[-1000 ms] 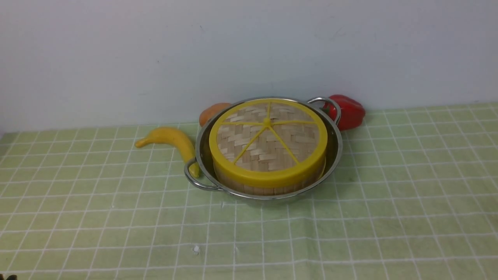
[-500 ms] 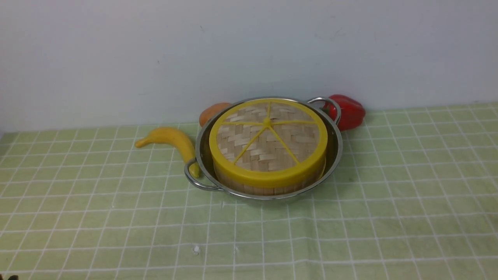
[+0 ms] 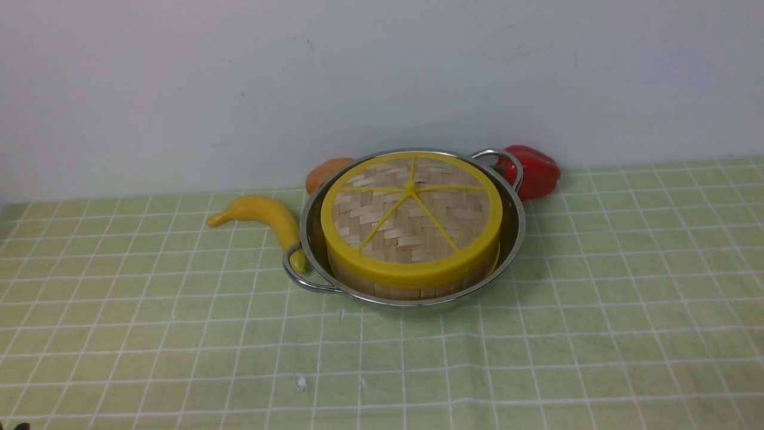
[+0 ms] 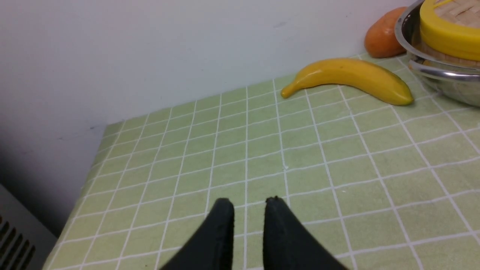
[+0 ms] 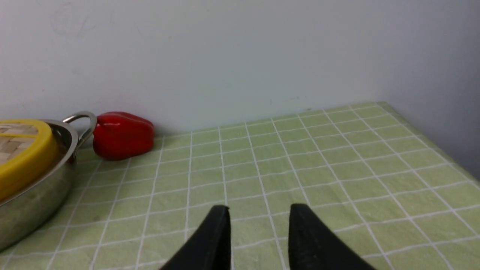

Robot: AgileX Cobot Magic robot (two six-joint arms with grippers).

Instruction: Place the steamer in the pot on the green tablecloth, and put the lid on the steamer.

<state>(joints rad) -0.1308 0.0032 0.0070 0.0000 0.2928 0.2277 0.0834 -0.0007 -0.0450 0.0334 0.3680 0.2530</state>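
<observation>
The lidded steamer (image 3: 412, 285) is seated in the pot (image 3: 514, 224); left gripper (image 4: 249, 204) and right gripper (image 5: 259, 210) are held empty, fingers slightly parted.

Steel pot (image 3: 513, 236) upright on green tablecloth (image 3: 179, 334); bamboo steamer (image 3: 412, 289) inside it, yellow-rimmed woven lid (image 3: 412, 218) seated flat on top.

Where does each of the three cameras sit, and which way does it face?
Front: between the arms, facing the wall across the light green grid tablecloth; woven yellow-rimmed lid on the bamboo steamer in the shiny steel pot; neither arm's jaws show.
Left wrist: low, forward; left gripper jaws slightly apart, yellow banana.
Right wrist: low, forward; right gripper jaws apart, red bell pepper.
Shared: pot and lid in all three.
</observation>
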